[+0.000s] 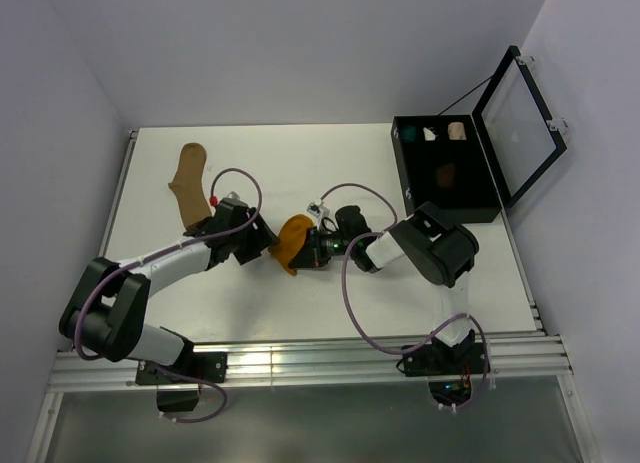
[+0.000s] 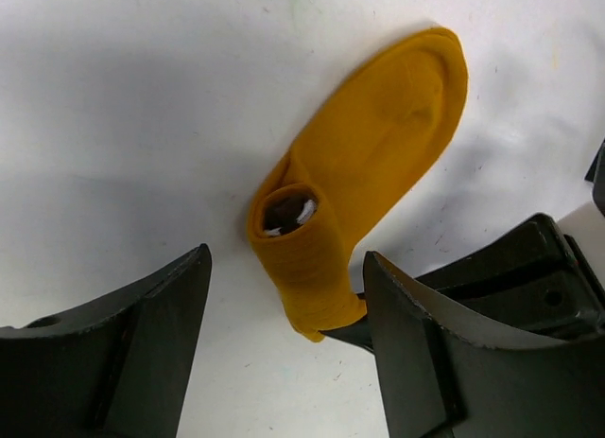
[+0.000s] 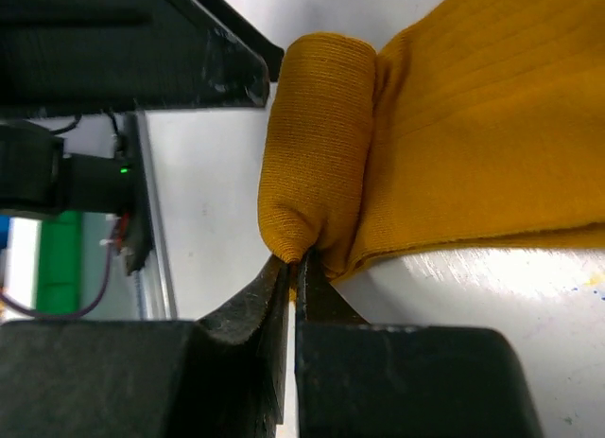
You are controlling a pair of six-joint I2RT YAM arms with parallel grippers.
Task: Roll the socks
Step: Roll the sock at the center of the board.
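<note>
We see both arms reaching inward, meeting mid-table. The left gripper (image 2: 284, 310) stands spread over the mustard sock (image 2: 378, 145). The right gripper (image 3: 298, 268) pinches its partly rolled end. Something dark and white sits inside the roll, possibly another sock. The tan sock (image 1: 188, 178) lies far-left on the white table (image 1: 300, 153), and a black case (image 1: 470, 188) is open at right.
</note>
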